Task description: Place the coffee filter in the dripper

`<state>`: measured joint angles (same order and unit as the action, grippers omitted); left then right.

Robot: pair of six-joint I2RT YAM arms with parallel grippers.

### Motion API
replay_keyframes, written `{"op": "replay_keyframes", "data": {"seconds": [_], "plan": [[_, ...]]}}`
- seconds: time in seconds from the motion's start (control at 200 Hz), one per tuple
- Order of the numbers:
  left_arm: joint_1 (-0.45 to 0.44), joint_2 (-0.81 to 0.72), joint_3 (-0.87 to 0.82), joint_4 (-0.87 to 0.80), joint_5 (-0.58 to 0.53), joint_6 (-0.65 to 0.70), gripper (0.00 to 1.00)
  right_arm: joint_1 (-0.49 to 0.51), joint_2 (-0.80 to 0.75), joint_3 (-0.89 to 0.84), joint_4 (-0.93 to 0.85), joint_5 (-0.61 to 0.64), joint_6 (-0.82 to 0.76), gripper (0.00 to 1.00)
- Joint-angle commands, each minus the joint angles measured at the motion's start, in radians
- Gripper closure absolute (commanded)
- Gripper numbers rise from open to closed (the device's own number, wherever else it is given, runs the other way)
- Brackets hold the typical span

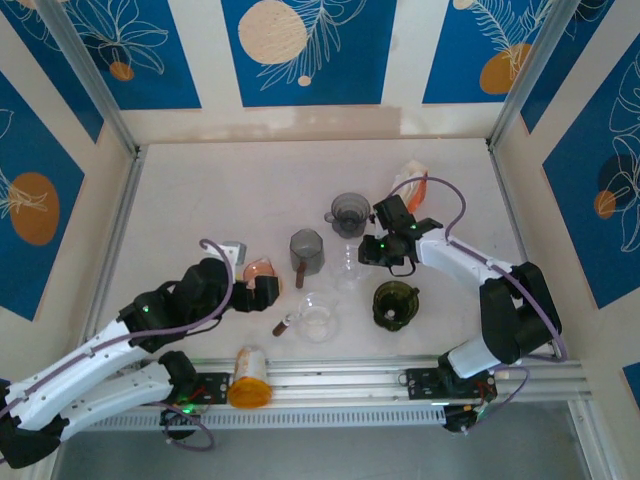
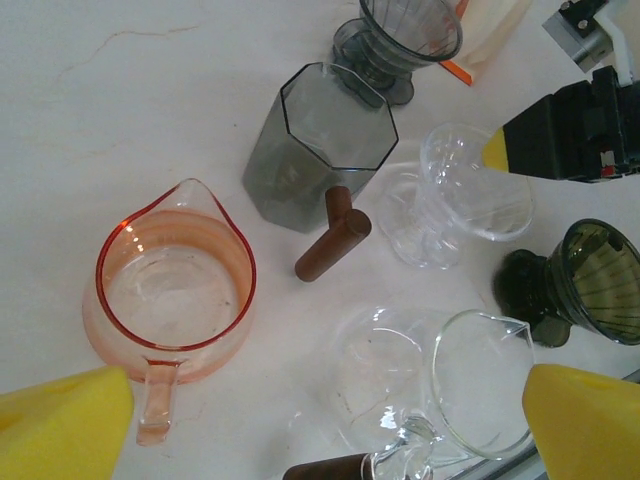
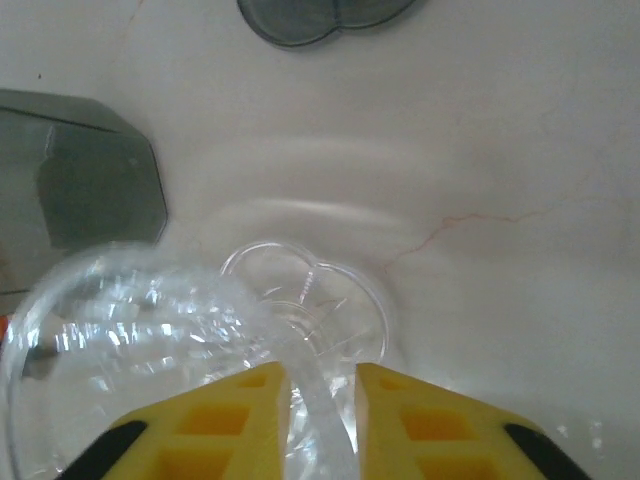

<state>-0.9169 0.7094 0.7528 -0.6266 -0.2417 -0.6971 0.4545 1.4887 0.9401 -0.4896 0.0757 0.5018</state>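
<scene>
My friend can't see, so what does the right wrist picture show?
The right hand is closing on the rim of a clear dripper between two yellow fingers, above a white table. A grey jug sits at the left edge.

The worktop (image 2: 120,90) is matt, pale and stone-like, with faint veins. The pink jug (image 2: 175,290), grey server (image 2: 310,150), clear dripper (image 3: 130,325) and green dripper (image 2: 600,280) are glossy glass. The server's handle (image 2: 335,245) is smooth brown wood. The left pads (image 2: 65,425) are matt yellow.
</scene>
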Motion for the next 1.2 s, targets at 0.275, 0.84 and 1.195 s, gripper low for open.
{"op": "replay_keyframes", "data": {"seconds": [0.275, 0.84, 1.195], "plan": [[-0.008, -0.044, 0.002, -0.050, -0.062, 0.017, 0.00, 0.009, -0.126, 0.002, -0.061, -0.002, 0.006, 1.00], [-0.008, -0.161, -0.009, -0.140, -0.211, 0.009, 0.00, 0.207, -0.350, 0.205, -0.300, -0.080, 0.035, 1.00], [-0.009, -0.204, -0.038, -0.149, -0.215, 0.005, 0.00, 0.404, -0.240, 0.261, -0.339, -0.037, 0.080, 1.00]]}}
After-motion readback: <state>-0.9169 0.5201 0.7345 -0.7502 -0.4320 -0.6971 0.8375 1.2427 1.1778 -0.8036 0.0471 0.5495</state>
